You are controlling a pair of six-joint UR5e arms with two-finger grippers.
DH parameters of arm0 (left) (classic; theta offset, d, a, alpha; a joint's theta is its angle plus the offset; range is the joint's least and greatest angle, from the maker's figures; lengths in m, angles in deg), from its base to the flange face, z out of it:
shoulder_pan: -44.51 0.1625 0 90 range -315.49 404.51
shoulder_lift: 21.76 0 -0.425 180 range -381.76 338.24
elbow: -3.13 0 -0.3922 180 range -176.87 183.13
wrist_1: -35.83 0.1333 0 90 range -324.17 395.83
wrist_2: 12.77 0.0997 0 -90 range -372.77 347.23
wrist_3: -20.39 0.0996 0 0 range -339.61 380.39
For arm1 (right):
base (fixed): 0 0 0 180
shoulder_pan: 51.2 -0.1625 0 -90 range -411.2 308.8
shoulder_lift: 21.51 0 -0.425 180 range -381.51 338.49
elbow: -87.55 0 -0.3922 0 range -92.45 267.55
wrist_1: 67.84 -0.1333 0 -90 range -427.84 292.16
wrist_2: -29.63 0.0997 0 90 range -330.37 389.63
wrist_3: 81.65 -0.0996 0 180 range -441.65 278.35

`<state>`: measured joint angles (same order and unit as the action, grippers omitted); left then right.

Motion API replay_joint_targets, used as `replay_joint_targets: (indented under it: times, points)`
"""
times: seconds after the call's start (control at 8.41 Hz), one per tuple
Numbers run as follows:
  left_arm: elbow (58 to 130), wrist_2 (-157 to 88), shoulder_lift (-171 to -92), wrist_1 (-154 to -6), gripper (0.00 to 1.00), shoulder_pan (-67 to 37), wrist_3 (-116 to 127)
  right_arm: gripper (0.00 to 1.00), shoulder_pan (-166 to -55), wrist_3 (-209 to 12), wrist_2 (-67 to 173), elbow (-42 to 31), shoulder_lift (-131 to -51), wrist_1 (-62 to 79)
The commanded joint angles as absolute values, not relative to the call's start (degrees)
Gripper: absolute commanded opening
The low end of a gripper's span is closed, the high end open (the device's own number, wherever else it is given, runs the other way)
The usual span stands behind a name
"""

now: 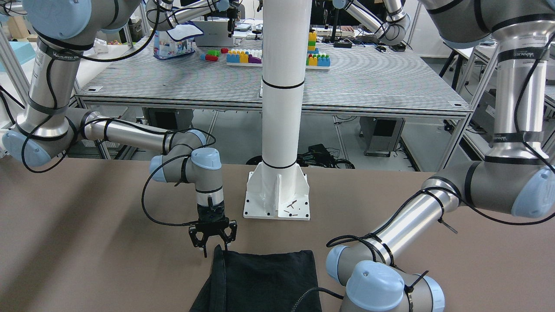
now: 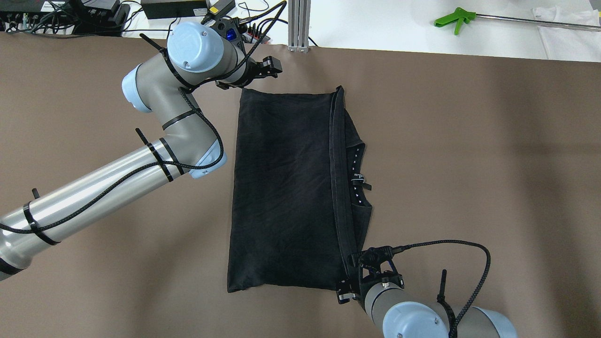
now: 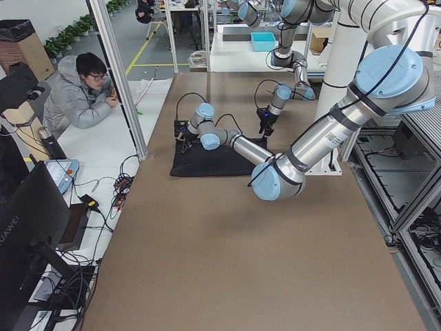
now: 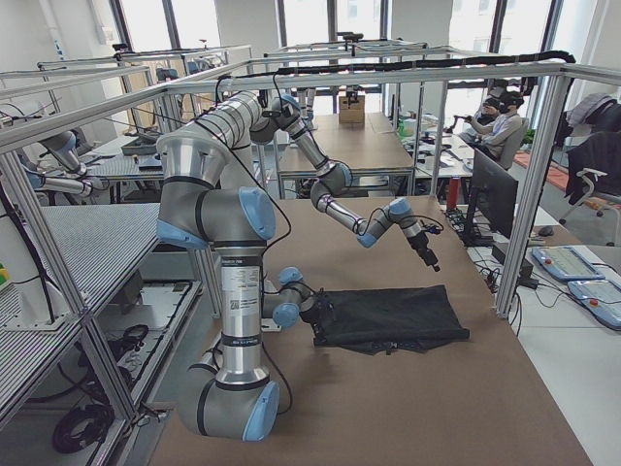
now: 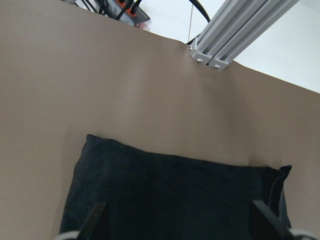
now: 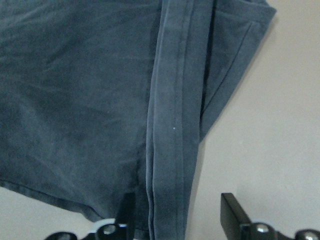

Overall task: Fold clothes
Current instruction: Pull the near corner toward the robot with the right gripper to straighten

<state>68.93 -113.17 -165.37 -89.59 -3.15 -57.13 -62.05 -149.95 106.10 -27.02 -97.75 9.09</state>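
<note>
A black garment (image 2: 281, 188) lies folded flat on the brown table (image 2: 469, 141), its waistband (image 2: 339, 188) and a second layer along its right side. My left gripper (image 2: 249, 76) hovers at its far left corner. In the left wrist view the gripper (image 5: 180, 225) is open and empty, with the garment's far edge (image 5: 175, 200) below it. My right gripper (image 2: 350, 274) is at the near right corner. The front view shows this gripper (image 1: 212, 236) open just above the cloth (image 1: 269, 277). In the right wrist view the waistband (image 6: 172, 125) lies between its open fingers (image 6: 232, 212).
The white column base (image 1: 277, 195) stands on the table behind the garment. An aluminium post (image 2: 299, 23), cables and boxes (image 2: 70, 14) line the far edge. A green tool (image 2: 453, 19) lies on the white bench beyond. An operator (image 3: 79, 96) sits by the far side.
</note>
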Motion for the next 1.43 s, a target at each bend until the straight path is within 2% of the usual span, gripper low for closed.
replay_joint_targets:
  times: [0.0,0.36,0.48,0.59,0.71,0.83,1.31]
  points:
    - [68.9,-113.1,-165.4,-89.7,1.00,-3.1,-57.1,0.59,-61.4,-150.2,105.7,-27.0,-97.9,9.8]
    - [69.0,-113.1,-165.0,-89.9,1.00,-3.0,-57.1,0.56,-58.3,-150.6,102.0,-27.0,-98.3,10.4]
    - [69.0,-113.1,-164.9,-89.9,1.00,-3.0,-57.1,0.46,-58.3,-151.1,101.9,-27.1,-98.3,10.4]
    - [69.0,-113.0,-164.9,-89.9,1.00,-3.0,-57.1,0.27,-58.2,-152.3,101.8,-27.1,-98.3,10.6]
    - [69.0,-113.0,-164.8,-89.9,1.00,-3.0,-57.1,0.03,-58.2,-152.8,101.5,-27.1,-98.3,10.6]
    - [69.0,-113.0,-164.8,-89.9,1.00,-3.0,-57.1,0.00,-58.2,-152.8,101.5,-27.1,-98.7,10.6]
    - [69.1,-112.8,-164.9,-89.9,1.00,-2.9,-57.2,0.00,-58.7,-152.7,102.1,-29.9,-99.1,10.5]
